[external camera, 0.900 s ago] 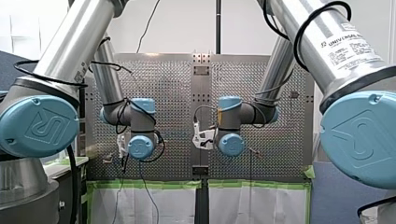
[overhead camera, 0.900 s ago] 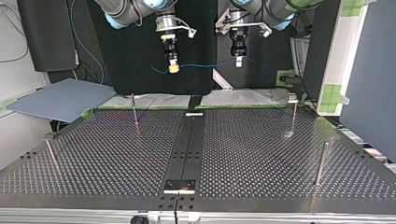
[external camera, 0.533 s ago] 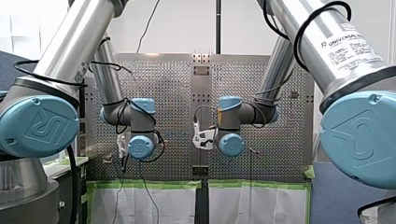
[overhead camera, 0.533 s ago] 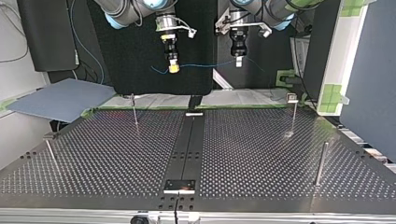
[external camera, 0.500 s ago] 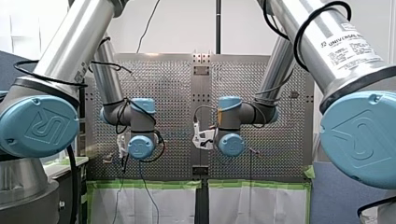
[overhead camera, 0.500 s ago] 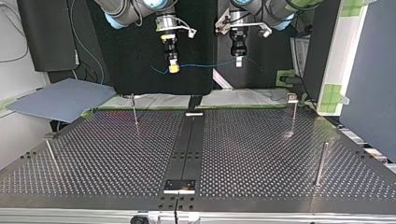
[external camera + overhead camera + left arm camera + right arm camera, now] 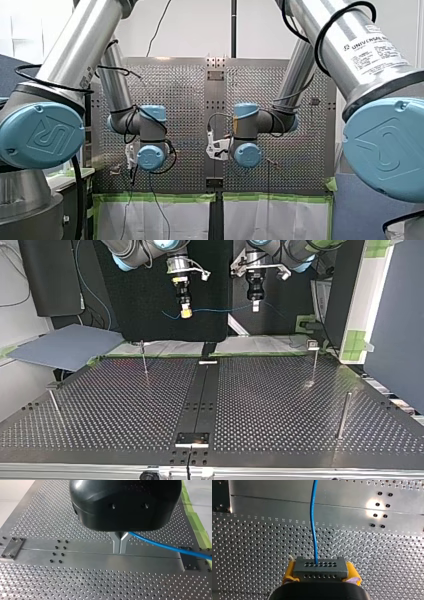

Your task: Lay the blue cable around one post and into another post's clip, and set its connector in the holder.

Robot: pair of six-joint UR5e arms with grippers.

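The blue cable [image 7: 220, 309] hangs nearly level between my two grippers, high above the perforated table [image 7: 260, 405]. At the top view's left, my right gripper [image 7: 186, 313] with yellow pads is shut on the cable's grey connector [image 7: 320, 568]; the cable [image 7: 314, 525] runs straight out of it. My left gripper [image 7: 255, 305] at the top view's right has its metal fingertips shut on the cable [image 7: 162, 547], which leaves sideways from the pinch [image 7: 120, 545]. A loose blue end [image 7: 169, 315] sticks out past the left gripper.
Thin posts stand on the table: one [image 7: 144, 358] at the far left, one with a clip [image 7: 313, 359] at the far right, one [image 7: 343, 415] near right, one [image 7: 54, 402] near left. A small bracket [image 7: 192, 438] sits on the dark centre strip.
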